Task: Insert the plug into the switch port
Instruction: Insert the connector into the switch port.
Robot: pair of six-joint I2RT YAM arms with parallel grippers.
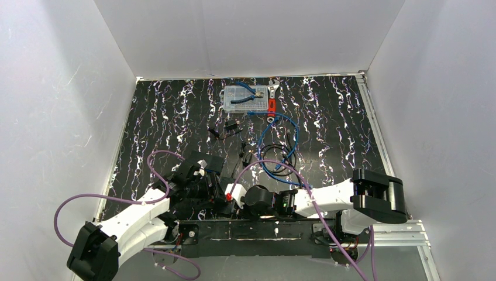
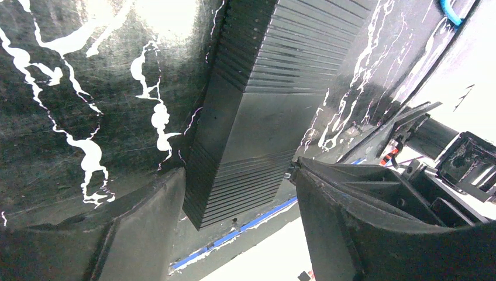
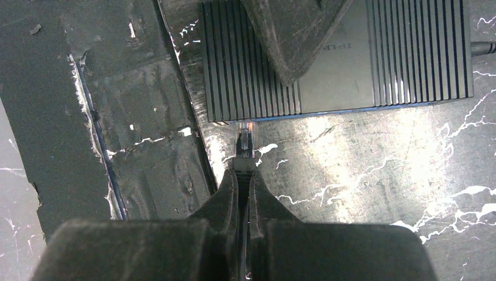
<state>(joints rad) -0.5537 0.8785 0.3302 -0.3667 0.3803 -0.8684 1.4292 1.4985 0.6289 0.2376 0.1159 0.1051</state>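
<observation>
Ana: Closest to the right wrist lens sit two dark fingers (image 3: 225,205), pressed together. What is between them?

Ben: That is the right end effector (image 3: 244,175), clamped on the plug (image 3: 245,140). The plug's pale tip sticks out past the fingertips and points toward the far side.

Ana: Where is the switch (image 3: 398,58)?

Ben: It lies flat on the black, white-veined surface (image 3: 362,175), just beyond the plug. It is a matte black box with ribbed ends and a smooth middle. The plug's tip meets its near long edge, close to the left end.

Ana: Is the plug inside the port?

Ben: I cannot tell. The tip touches the edge, most of the plug is outside, and the port itself is hidden behind it.

Ana: And the left end effector (image 2: 237,172)?

Ben: Its fingers (image 2: 146,228) stand apart, one on each side of the switch, seen along the box's length from the left wrist. Whether they press on its sides I cannot tell. From the right wrist, one of those fingers shows over the top of the box.

Ana: What about the overhead view?

Ben: Both end effectors meet close to the near edge, a little left of centre. Far off lies a clear parts box (image 1: 231,102) with blue-handled pliers (image 1: 248,95) on it. A red-handled wrench (image 1: 271,106) sits just right of it. A looped blue cable (image 1: 296,136) lies between that box and the arms.
</observation>
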